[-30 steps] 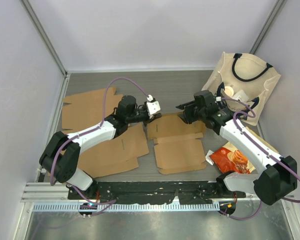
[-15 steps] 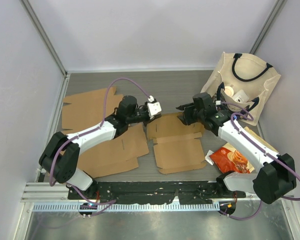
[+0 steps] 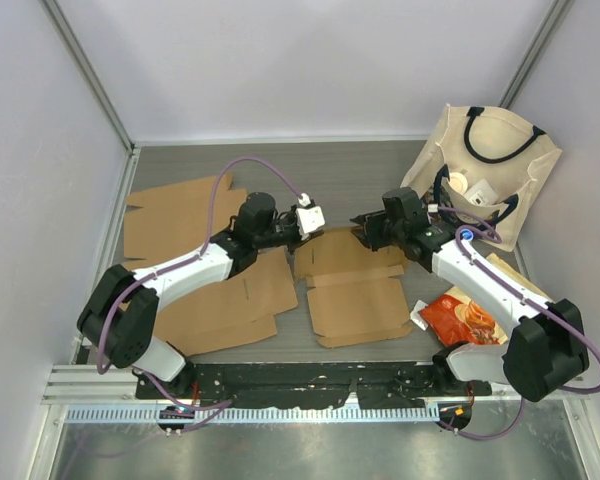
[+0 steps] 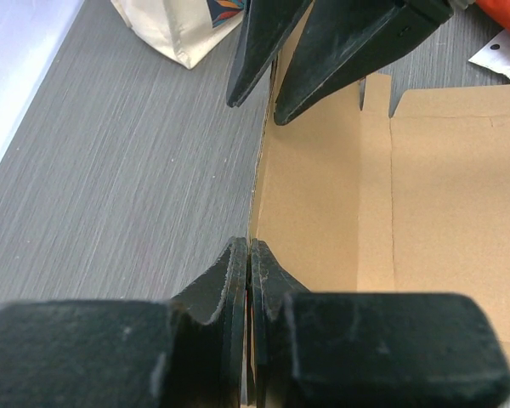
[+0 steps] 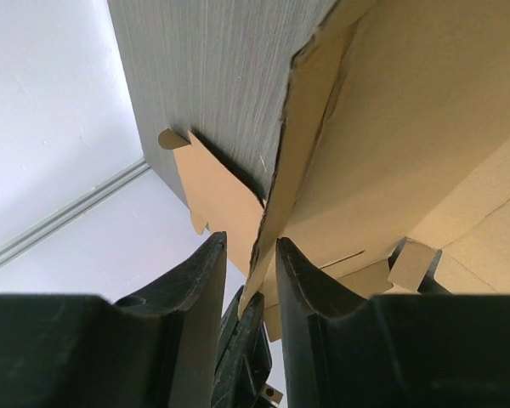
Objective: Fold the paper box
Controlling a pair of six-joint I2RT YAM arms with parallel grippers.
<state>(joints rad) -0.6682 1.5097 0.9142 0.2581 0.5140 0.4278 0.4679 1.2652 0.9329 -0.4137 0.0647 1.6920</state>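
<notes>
The box (image 3: 355,300) is at the centre of the surface (image 3: 340,170), its far flap raised. The left gripper (image 4: 250,248) is clamped on the edge of its far flap (image 4: 314,187). The right gripper (image 5: 251,242), facing it along that edge, straddles the same flap, jaws apart.

The left gripper (image 4: 249,255) is pinched tight on the thin edge of the paper box (image 4: 323,212). Farther right along that edge, the right gripper (image 4: 257,109) straddles it, jaws apart.
</notes>
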